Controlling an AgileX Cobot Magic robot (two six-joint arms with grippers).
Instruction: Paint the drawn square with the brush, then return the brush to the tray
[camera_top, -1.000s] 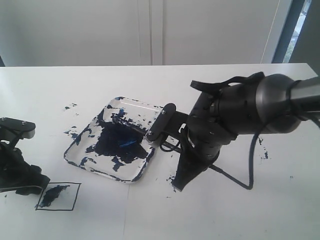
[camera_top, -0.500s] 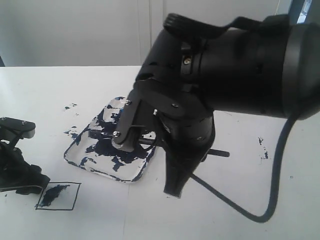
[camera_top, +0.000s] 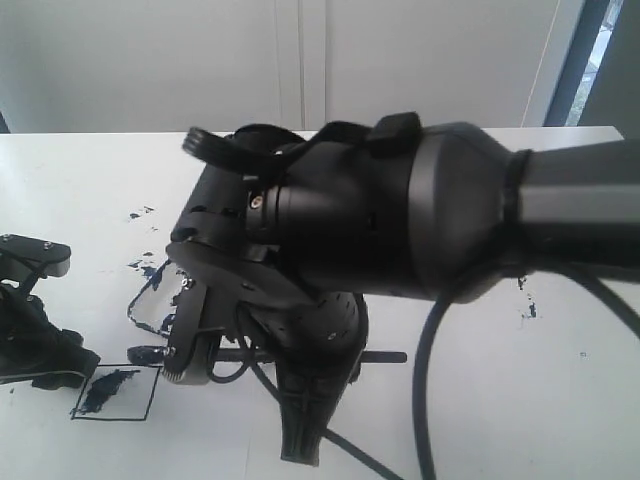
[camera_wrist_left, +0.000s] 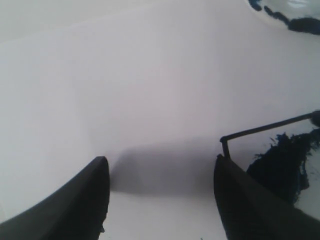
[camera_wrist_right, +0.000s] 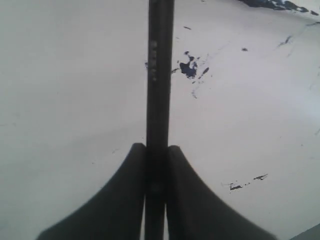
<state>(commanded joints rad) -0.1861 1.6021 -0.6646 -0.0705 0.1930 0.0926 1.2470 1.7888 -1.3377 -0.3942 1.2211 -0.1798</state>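
Two grippers, one busy. Right gripper (camera_wrist_right: 156, 150) sits nearest the exterior camera, jaws pressed together on the brush (camera_wrist_right: 160, 75) shaft, well back from the wet end. The brush's long axis runs roughly level across the exterior view: handle end pokes out right from under the arm, working end points left at the drawn square (camera_top: 116, 392). A dark end, likely the tip, sits just beside the square's far right corner, outside the outline; can't tell if it touches the table (camera_top: 560, 400). The square has one dark daub mid-field with white around it, so I'd call the painting unfinished. You'll need the tip left and toward the camera. Left gripper (camera_wrist_left: 160, 167) is closer to the square, just beside its left edge, but spread and holding nothing. Tray (camera_top: 145, 292) lies behind, mostly hidden by the right arm
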